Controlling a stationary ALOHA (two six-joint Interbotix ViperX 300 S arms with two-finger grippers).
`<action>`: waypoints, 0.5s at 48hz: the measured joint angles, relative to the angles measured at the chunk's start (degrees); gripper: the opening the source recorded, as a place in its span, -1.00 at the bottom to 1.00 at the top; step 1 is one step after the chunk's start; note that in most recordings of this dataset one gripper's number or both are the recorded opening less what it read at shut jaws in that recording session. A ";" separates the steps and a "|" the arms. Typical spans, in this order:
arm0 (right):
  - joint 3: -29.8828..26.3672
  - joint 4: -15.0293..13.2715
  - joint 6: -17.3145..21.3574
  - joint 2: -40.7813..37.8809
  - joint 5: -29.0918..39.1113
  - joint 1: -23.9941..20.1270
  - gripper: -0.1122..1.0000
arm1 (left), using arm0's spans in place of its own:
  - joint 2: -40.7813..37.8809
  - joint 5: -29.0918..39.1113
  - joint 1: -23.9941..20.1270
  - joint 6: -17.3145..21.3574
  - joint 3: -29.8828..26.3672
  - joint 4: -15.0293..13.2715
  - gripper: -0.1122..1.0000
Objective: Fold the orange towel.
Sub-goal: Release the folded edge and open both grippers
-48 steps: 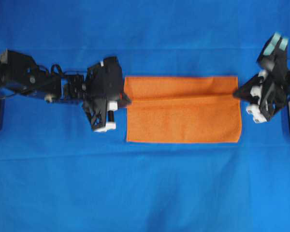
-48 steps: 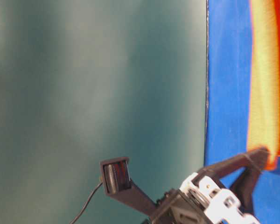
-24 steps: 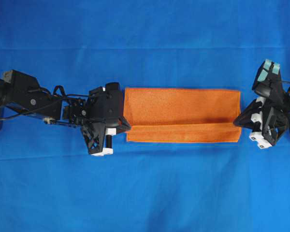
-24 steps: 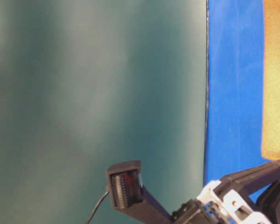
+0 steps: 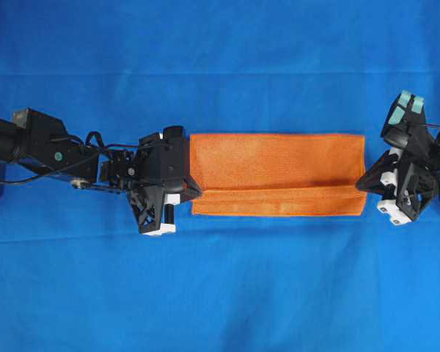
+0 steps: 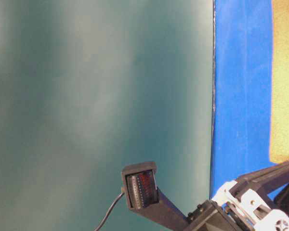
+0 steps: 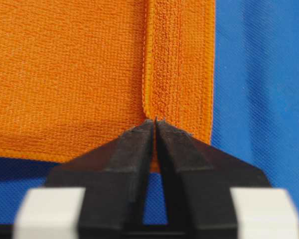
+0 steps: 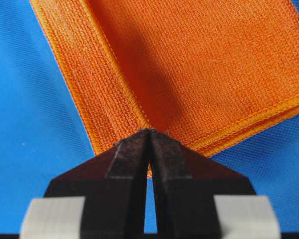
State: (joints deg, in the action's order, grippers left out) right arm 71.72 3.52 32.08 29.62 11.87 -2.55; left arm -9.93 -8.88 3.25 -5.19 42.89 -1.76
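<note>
Your orange towel (image 5: 277, 174) lies folded mid-table, soft and limp. The left gripper (image 7: 155, 124) and right gripper (image 8: 149, 133) each pinch an end; grasp its stitched corners.

**Orange on blue, black at both ends**

The orange towel (image 5: 277, 174) is glowing bright orange, its looped weave showing as a fine ribbed grain, with a stitched border in the same orange running along the edges. The surface (image 5: 220, 293) under it is showing a solid saturated blue cloth with a faint woven texture. The left gripper (image 5: 193, 192) and the right gripper (image 5: 361, 183) are both showing matte black fingers with white blocks behind them. A teal-green wall (image 6: 101, 96) is looking cloudy and unpatterned.
</note>
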 measured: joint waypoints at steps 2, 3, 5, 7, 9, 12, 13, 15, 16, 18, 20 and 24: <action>0.00 -0.09 0.09 -0.26 0.00 0.00 -0.77 | 0.09 0.00 -0.09 0.00 0.00 0.00 -0.47; 0.00 0.00 0.18 -0.35 0.00 0.00 -0.76 | 0.09 -0.09 -0.09 0.00 0.00 0.00 -0.37; 0.00 -0.09 0.18 -0.35 0.00 0.00 -0.75 | 0.09 -0.09 -0.09 0.09 -0.09 0.00 -0.19; -0.09 -0.09 0.18 -0.44 0.00 0.00 -0.60 | 0.09 -0.09 -0.09 0.26 -0.09 0.00 0.01; -0.18 -0.09 0.18 -0.35 0.18 0.00 -0.33 | 0.09 0.00 -0.09 0.53 -0.09 0.00 0.18; -0.44 -0.09 0.00 -0.26 0.53 0.00 0.01 | 0.35 0.26 -0.18 1.05 -0.09 0.00 0.38; -0.53 -0.18 -0.09 -0.09 0.79 0.00 0.11 | 0.53 0.35 -0.18 1.14 -0.09 0.00 0.43; -0.79 -0.35 -0.44 0.26 1.23 0.00 0.29 | 1.23 0.88 -0.35 1.49 -0.09 0.00 0.48; -0.97 -0.53 -0.35 0.62 1.41 0.00 0.36 | 1.76 1.23 -0.53 1.58 -0.09 0.00 0.48; -1.23 -1.14 -0.44 1.14 1.93 0.00 0.38 | 2.99 1.76 -0.88 2.02 -0.09 0.00 0.45; -1.76 -2.11 -0.44 1.93 2.72 0.00 0.32 | 4.22 2.37 -1.32 2.37 -0.09 0.00 0.44; -2.64 -4.31 -0.44 4.31 4.22 0.00 0.26 | 6.86 3.25 -2.46 3.87 0.00 0.00 0.43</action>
State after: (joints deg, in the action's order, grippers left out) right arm 69.08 -0.79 31.64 33.93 16.08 -2.55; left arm -3.08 -5.63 0.79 -1.32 42.89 -1.76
